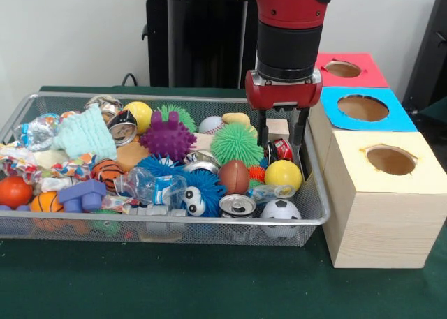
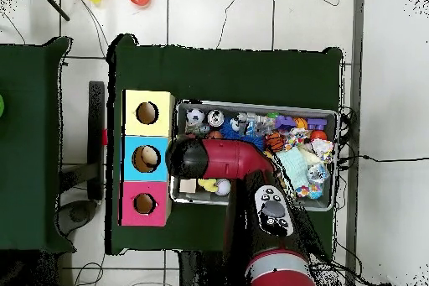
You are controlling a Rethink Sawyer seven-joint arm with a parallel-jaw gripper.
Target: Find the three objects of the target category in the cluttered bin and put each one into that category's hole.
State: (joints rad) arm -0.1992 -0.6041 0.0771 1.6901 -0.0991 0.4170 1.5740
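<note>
Your claw [image 1: 281, 136] is down inside the bin [image 1: 316, 218], at its end next to the wooden boxes, near the back corner. Its two dark fingers [image 1: 263, 130] hang straight down, parted with a clear gap, and nothing is between them. The tips sit just above a red can [image 1: 282, 149] and the yellow ball [image 1: 283, 174].

One plastic bottle [image 1: 152, 188] lies in the front middle of the bin, well off to the picture's left of your claw and nearer the camera. It's on its side, long axis running roughly along the bin's length. Which end is the cap is hard to say from here; probably the end toward the blue spiky toy [image 1: 198, 193].

A second bottle [image 1: 37, 132] is at the far end of the bin from your claw, near the back rim beside the teal knit cloth [image 1: 87, 132]. It's crumpled and its axis is not readable.

A third clear item [image 1: 271, 193] lies just in front of your claw, below the yellow ball and beside the soccer ball [image 1: 280, 211]. It may be a bottle, on its side.

The red hole [image 1: 343, 69] is on the box furthest back in the front view, behind the blue hole [image 1: 362, 108] and yellow hole [image 1: 391, 160]. The boxes stand on the green table [image 1: 209, 284], touching the bin's end.

From overhead the arm [image 2: 226, 161] covers that end of the bin, so the claw is hidden there.
</note>
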